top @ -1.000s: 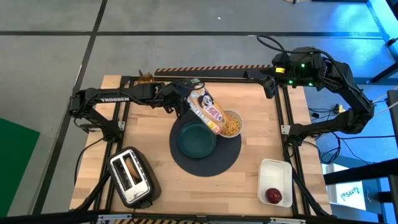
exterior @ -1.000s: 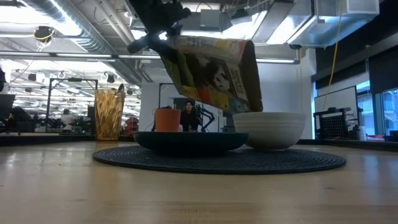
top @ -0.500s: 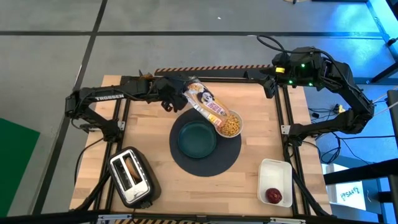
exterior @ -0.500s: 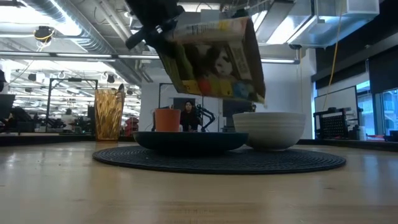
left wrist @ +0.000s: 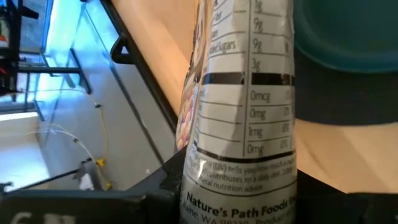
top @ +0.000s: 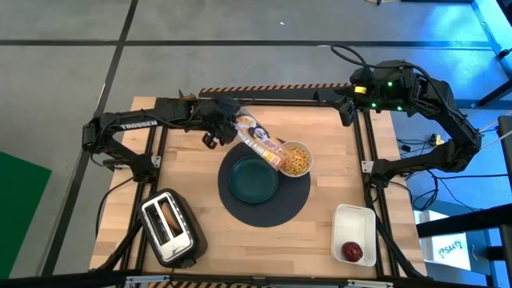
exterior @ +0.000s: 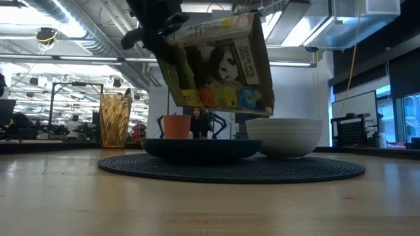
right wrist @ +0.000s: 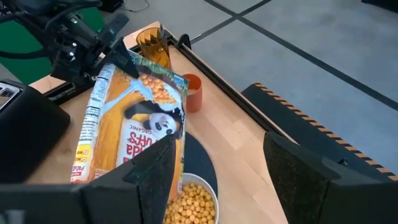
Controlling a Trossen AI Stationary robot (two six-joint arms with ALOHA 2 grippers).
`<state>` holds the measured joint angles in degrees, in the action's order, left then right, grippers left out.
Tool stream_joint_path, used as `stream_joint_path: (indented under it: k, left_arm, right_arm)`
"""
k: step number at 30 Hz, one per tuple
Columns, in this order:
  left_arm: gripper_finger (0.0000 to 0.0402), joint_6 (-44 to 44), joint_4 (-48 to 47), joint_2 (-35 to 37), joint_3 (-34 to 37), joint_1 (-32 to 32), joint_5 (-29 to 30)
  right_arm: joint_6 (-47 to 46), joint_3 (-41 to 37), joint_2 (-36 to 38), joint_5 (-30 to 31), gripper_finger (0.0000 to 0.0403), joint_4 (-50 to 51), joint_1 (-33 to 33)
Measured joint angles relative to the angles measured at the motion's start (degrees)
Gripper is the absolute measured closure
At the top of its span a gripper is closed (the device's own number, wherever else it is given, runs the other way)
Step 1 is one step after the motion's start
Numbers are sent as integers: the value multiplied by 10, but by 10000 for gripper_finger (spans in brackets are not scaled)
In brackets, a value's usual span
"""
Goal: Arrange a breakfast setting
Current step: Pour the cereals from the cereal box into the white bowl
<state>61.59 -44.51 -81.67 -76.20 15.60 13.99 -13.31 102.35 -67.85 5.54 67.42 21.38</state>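
The white bowl [top: 297, 160], full of yellow cereal, sits at the upper right of the dark-blue mat [top: 264, 206] beside the teal plate [top: 254, 179], in the middle of the high view. Above it the left hand [top: 214, 122] holds a tilted cereal box [top: 262, 142], its mouth over the bowl. The right hand [right wrist: 217, 180] is partly open and hangs at the upper right, off the tabletop [top: 192, 172].

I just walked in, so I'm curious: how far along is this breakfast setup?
Done: teal plate and white bowl, already holding cereal, sit on the dark-blue mat. In hand: the left gripper holds the cereal box over the bowl. Left: the red fruit lies in the white tray.
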Motion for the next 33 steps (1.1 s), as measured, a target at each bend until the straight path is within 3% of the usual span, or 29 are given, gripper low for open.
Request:
stream_joint_path:
  k: [14, 26, 33]
  left_arm:
    - [282, -131, -42, 47, 0, 8, -38]
    - [282, -296, -67, 79, 3, 40, -170]
    - [283, -366, -19, 84, 67, 61, -264]
  right_arm:
    - [-4, 0, 0, 0, 171, -1, 0]
    - [-3, 0, 5, -2, 171, -39, 0]
    - [-2, 0, 33, -5, 171, -44, 0]
